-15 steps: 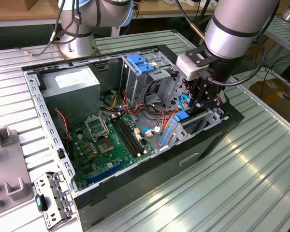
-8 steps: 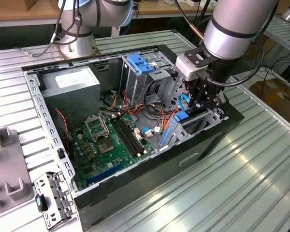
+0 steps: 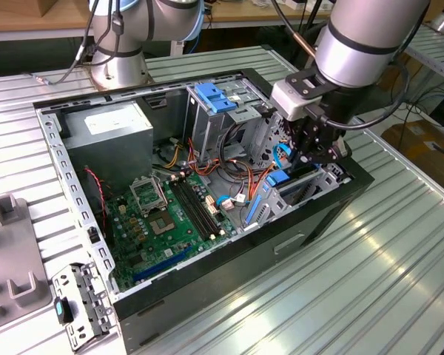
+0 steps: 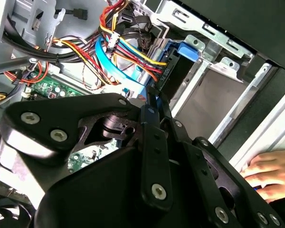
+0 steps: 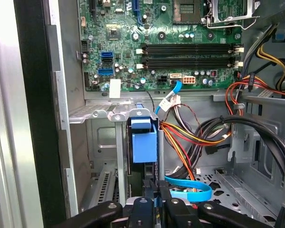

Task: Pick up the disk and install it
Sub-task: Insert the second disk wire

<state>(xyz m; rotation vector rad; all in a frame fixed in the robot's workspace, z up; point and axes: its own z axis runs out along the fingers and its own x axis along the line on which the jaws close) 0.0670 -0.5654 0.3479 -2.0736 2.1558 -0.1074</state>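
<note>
The disk (image 5: 144, 142) stands on its edge in a slot of the metal bay (image 5: 102, 114) at the front of the computer case (image 3: 303, 229), so just its blue rail and dark edge show, the label hidden. The gripper (image 3: 316, 150) is directly over it, fingers (image 5: 154, 202) closed on the disk's end. Coloured cables (image 5: 190, 135) and a flat blue cable (image 5: 190, 190) lie just beside it, the green board (image 3: 166, 218) further in.

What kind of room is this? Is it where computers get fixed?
Probably a robotics lab or workshop. An open computer case lies on a ribbed metal table, a robot arm's gripper reaches inside it, and a second robot's base stands behind.
</note>
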